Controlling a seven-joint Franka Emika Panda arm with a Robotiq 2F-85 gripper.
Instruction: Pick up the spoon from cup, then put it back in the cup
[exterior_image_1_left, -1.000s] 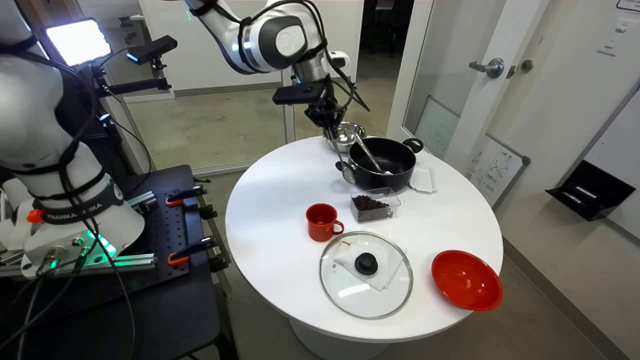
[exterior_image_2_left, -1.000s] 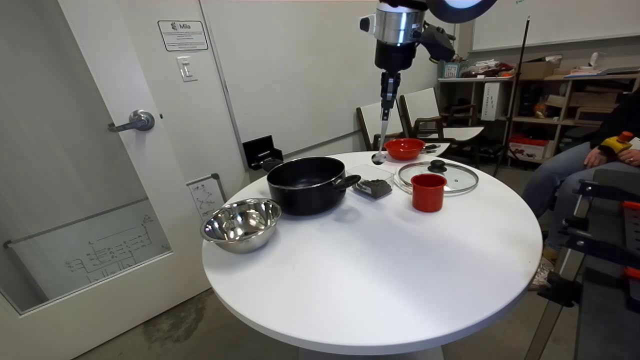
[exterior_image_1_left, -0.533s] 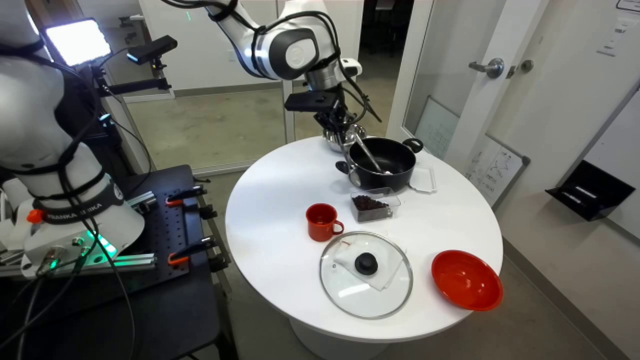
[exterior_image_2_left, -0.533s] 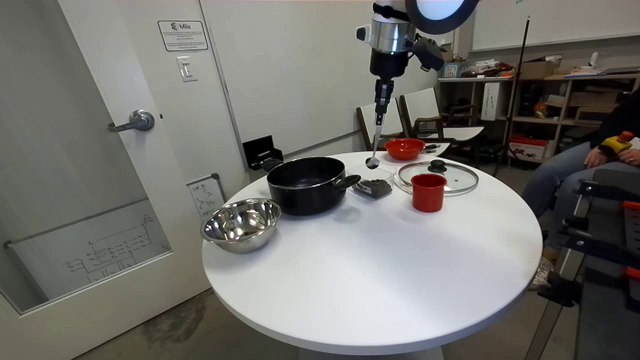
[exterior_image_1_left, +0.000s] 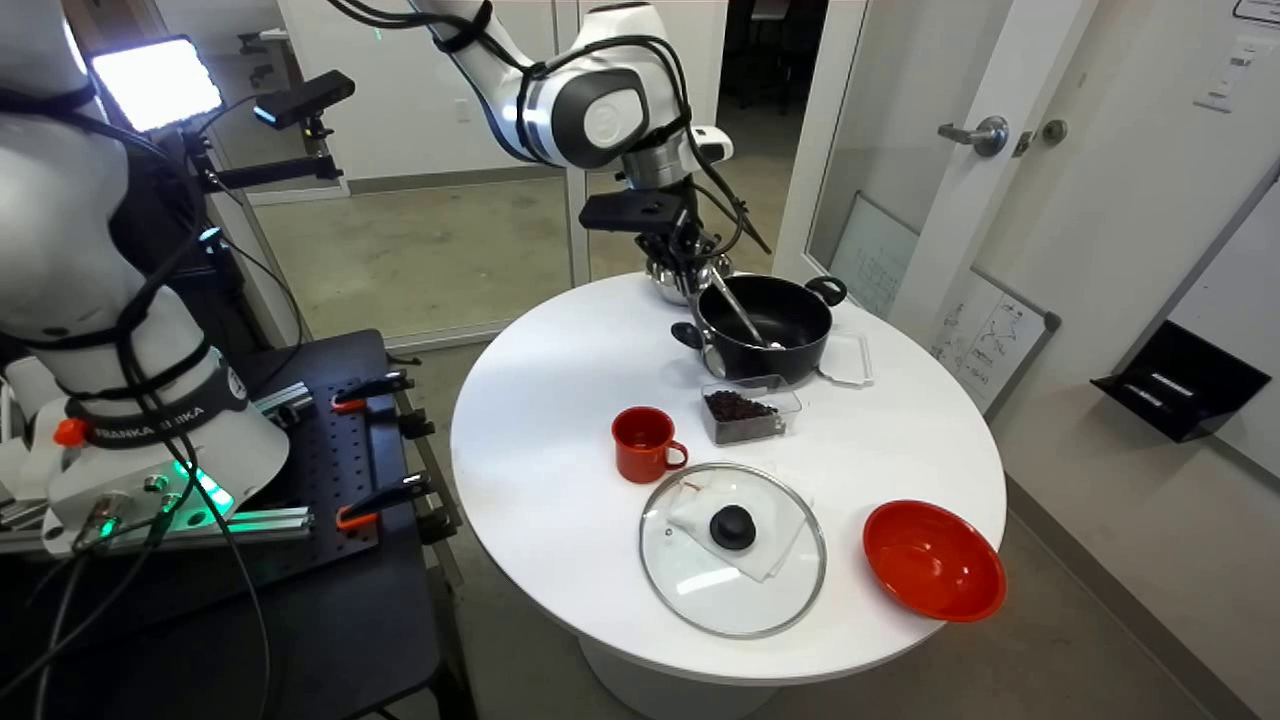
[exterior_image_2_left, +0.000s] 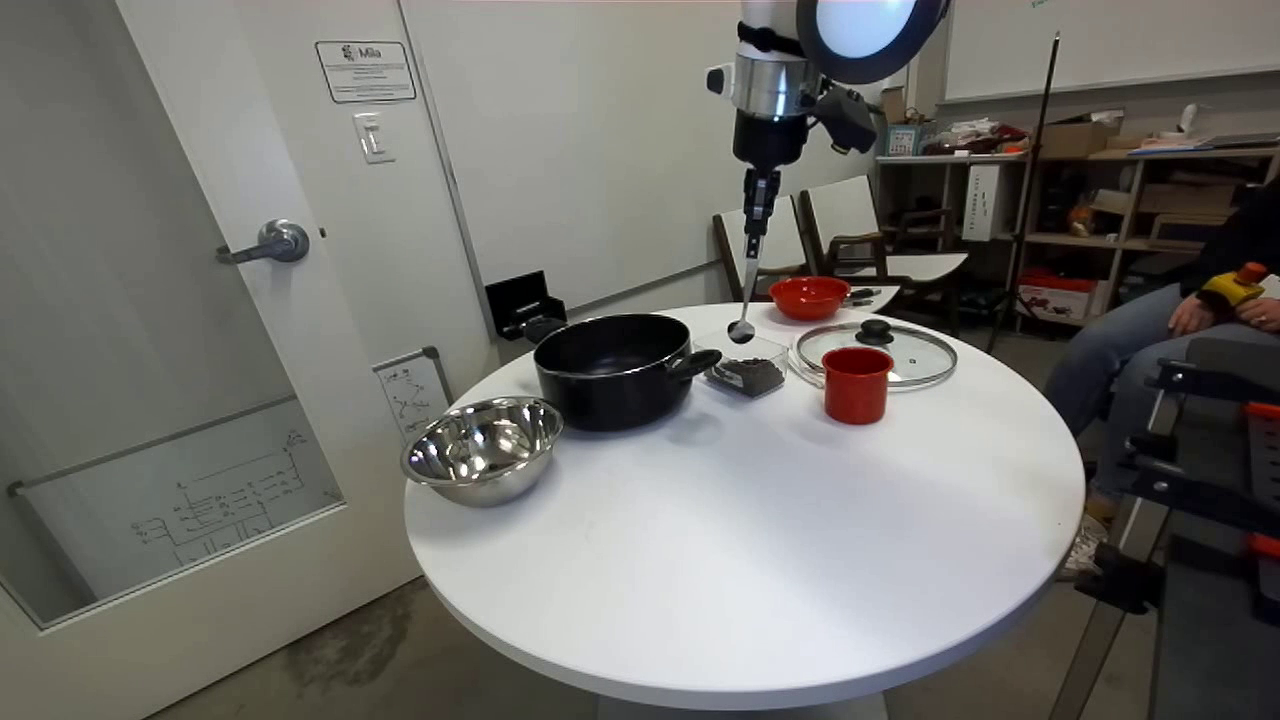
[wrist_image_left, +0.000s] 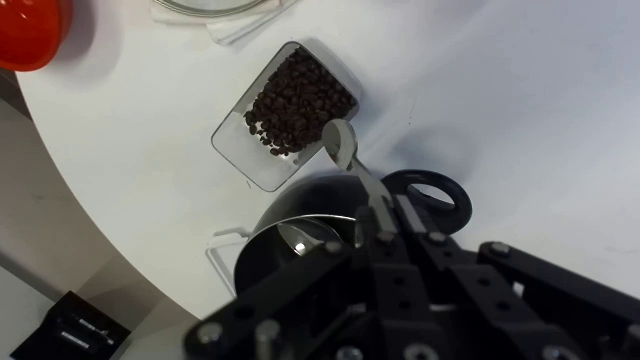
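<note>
The end effector (wrist_image_left: 396, 215) is gripping the spoon (wrist_image_left: 344, 146) by its slim handle, and the spoon is hanging bowl-down beside the black pot (exterior_image_2_left: 612, 395), well apart from the red mug (exterior_image_1_left: 642, 448) where it is meant to be ending up. The nearest hazard is coming from the clear container (wrist_image_left: 242, 146) of dark beans (wrist_image_left: 302, 100): in the wrist view the spoon's bowl is overlapping its corner, and the clearance is not showing. If the arm (exterior_image_1_left: 600, 112) were lowering here, the bowl might be knocking the container's wall and spilling beans. The pot's side handle (exterior_image_2_left: 697, 363) is sitting close by too, so a careless sideways swing might be catching it and twisting the spoon. Because the grip is holding only a thin handle, any such knock could be turning the spoon askew — and a crooked spoon would likely be striking the mug's rim rather than going in. The glass lid (exterior_image_1_left: 733, 527) is resting just beside the mug, so a shoved mug might be bumping it — while jaws parting too early would be dropping the spoon onto the tabletop (exterior_image_2_left: 760, 560).
</note>
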